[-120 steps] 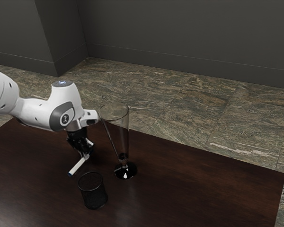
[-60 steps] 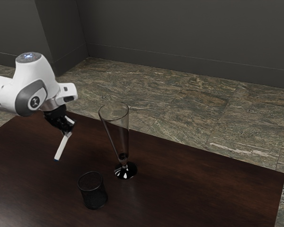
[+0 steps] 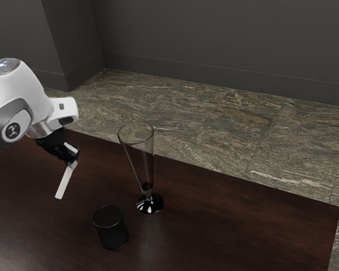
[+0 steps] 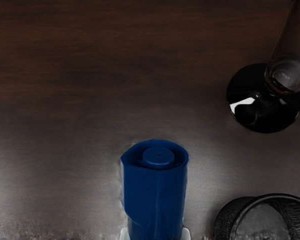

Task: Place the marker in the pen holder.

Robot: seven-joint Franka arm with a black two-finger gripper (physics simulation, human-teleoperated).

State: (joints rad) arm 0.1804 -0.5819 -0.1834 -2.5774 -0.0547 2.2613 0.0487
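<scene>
My gripper (image 3: 72,162) is shut on the white marker (image 3: 65,182), up above the table at the exterior view's left. The marker hangs tilted, its blue end lowest. In the wrist view the marker's blue end (image 4: 156,200) looms large, pointing away from the hand. The black mesh pen holder (image 3: 111,227) stands upright on the table, apart from the marker and toward the exterior view's right of it. Part of the pen holder (image 4: 230,217) shows in the wrist view, with its round open rim.
A tall clear glass (image 3: 141,161) with a black foot stands near the pen holder, a little farther back; its foot (image 4: 264,107) is in the wrist view too. The dark wooden table (image 3: 231,226) reaches an edge beyond the glass.
My hand has risen and drawn back toward the exterior view's left, carrying the marker away from the glass and the pen holder. The marker hangs more steeply. Glass and pen holder have stayed put.
</scene>
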